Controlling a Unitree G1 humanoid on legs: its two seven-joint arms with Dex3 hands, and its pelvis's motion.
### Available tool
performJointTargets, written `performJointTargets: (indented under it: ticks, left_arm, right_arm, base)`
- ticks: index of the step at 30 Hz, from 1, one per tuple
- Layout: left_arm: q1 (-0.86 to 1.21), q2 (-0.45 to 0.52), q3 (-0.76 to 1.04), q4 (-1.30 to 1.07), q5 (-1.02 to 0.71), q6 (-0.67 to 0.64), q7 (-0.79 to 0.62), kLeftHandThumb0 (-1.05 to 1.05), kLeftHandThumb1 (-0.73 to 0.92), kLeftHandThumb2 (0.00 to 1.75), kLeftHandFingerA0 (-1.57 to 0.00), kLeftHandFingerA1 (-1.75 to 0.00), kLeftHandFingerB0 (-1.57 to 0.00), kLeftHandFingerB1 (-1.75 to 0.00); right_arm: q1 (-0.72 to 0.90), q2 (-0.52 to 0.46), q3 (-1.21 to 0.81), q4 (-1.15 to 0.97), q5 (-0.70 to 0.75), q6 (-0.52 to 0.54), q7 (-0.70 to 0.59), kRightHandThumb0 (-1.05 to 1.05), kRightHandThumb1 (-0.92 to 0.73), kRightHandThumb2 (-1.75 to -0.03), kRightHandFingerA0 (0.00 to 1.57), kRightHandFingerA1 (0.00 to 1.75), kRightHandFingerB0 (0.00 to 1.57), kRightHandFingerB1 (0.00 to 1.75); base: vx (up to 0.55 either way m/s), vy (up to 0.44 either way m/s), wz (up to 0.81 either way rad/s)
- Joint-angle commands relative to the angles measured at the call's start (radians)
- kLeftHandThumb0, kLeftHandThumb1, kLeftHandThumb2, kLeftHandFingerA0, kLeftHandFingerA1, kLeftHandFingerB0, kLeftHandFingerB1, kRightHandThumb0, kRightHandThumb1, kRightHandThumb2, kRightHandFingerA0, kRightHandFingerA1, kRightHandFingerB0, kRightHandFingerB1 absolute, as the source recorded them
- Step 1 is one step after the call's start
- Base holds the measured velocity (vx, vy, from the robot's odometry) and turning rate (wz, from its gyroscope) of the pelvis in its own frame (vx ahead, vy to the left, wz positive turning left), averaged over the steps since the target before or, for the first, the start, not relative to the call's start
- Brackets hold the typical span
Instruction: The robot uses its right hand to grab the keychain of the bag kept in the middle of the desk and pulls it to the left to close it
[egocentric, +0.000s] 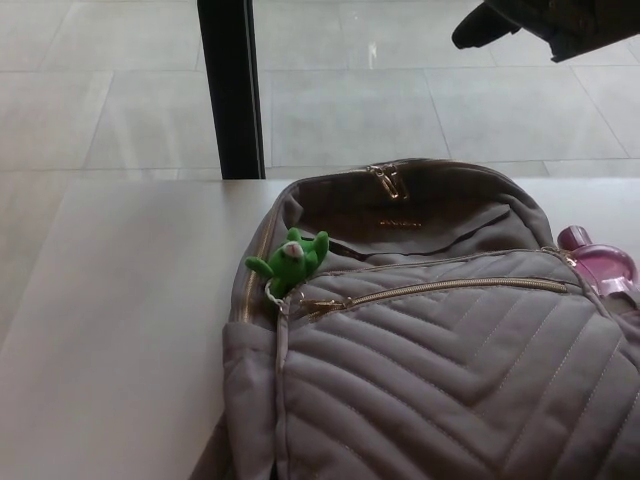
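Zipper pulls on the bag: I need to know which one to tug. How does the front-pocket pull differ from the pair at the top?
The front-pocket pull sits alone at its zipper's left end; the top pulls are a pair side by side. The front-pocket pull carries a green plush keychain; the top pulls carry nothing. Both are gold-coloured.

The right hand (515, 22) is cut off by the top edge; only a dark part shows. Well below it, the bag (430, 350) runs out at the bottom and right edges. A pink bottle (597, 262) under the hand is half hidden behind the bag. The lettering (400, 222) on the bag is too small to read.
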Motion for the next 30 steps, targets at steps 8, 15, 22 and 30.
performJointTargets:
  ticks: [8,15,22,30]
  left_arm:
    - [0.029,0.008,-0.037,-0.438,-0.103,-0.051,-0.28,-0.87,0.44,0.98,-0.88,-0.73,-0.72,-0.67]
    - [0.074,0.013,-0.046,-0.459,-0.082,-0.046,-0.299,-0.92,0.44,1.0,-0.87,-0.77,-0.75,-0.72]
    - [0.114,0.041,-0.012,-0.283,-0.046,-0.05,-0.278,-0.94,0.61,0.59,-0.84,-0.89,-0.64,-0.81]
    - [0.109,0.053,0.001,-0.214,-0.035,-0.014,-0.226,-0.88,0.45,1.03,-0.83,-0.91,-0.59,-0.83]
  right_arm:
    - [1.395,0.118,-0.996,0.056,0.041,-0.948,-0.266,-0.7,-0.58,-0.59,0.45,0.44,0.33,0.32]
    - [1.216,0.079,-1.114,0.002,0.106,-0.705,-0.356,-0.68,-0.5,-0.84,0.28,0.5,0.21,0.42]
    - [1.223,-0.224,-1.339,0.463,0.108,-0.74,-0.545,-0.57,-0.63,-0.59,0.4,0.4,0.29,0.3]
    - [1.308,-0.296,-1.496,0.646,0.175,-0.779,-0.66,-0.55,-0.63,-0.59,0.44,0.42,0.3,0.32]
  base:
    - [0.0,0.0,0.03]
    - [0.0,0.0,0.0]
    - [0.0,0.0,0.0]
    - [0.0,0.0,0.0]
